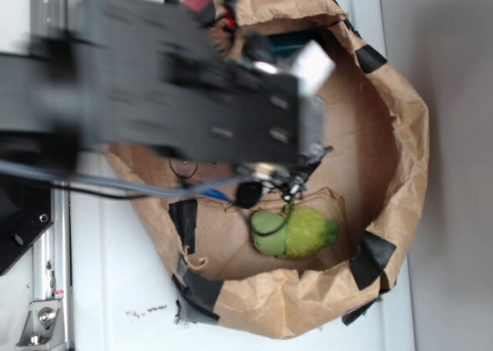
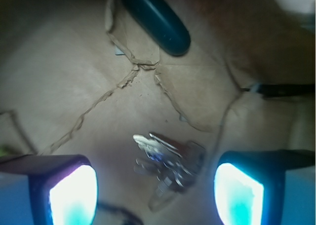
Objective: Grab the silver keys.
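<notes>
Looming over everything is the black arm, blurred in the exterior view, stretched across the white tabletop and reaching down into the brown paper bag, whose rolled rim is patched with black tape. On the bag's floor sits the green plush, just beside the spot where the arm's tip comes down among some dark cords. From the wrist view we get the real picture: a dark teal oblong thing lies at the top, well apart from the action, and the keys lie flat on the creased paper floor, low in the frame, right between the two fingers. The gripper is spread wide, one glowing pad on each side of the bunch, nothing clamped yet and neither pad touching metal as far as can be seen. Now, those keys look a tricky customer: thin, hard, shiny, likely light but slippery, and loose on their rings so they will shift and fan rather than hold shape. My call is to close across the thick middle where the blades overlap, not on a single stray tip. The wrist points straight down at the floor, poised above and well lined up for the descent.
</notes>
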{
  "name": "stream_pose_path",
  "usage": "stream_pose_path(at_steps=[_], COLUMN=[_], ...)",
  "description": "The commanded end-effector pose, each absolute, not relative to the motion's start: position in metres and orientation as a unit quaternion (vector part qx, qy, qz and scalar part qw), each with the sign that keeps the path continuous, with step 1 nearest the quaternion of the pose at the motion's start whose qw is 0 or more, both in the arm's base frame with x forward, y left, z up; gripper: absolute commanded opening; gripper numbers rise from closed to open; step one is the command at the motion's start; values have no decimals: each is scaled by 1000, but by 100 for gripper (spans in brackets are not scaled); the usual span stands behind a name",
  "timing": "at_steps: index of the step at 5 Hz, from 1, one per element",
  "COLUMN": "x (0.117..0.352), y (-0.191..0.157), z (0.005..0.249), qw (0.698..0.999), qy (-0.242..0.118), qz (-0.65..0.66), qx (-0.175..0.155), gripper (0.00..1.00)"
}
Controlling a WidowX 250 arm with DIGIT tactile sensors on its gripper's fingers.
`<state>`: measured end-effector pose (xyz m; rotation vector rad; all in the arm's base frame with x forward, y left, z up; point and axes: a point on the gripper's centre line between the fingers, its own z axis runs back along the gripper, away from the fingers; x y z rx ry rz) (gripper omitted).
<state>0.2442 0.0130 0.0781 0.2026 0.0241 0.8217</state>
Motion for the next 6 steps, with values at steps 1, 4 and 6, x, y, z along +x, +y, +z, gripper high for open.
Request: stream_pose_path(at_steps=[1, 4, 6], x=[254, 235, 225], y=[6, 19, 19], z=[82, 77, 70], qw=[873, 817, 817], qy=[-34, -44, -24], qz=[483, 573, 572], qx=[53, 45, 64], gripper=[100, 100, 100])
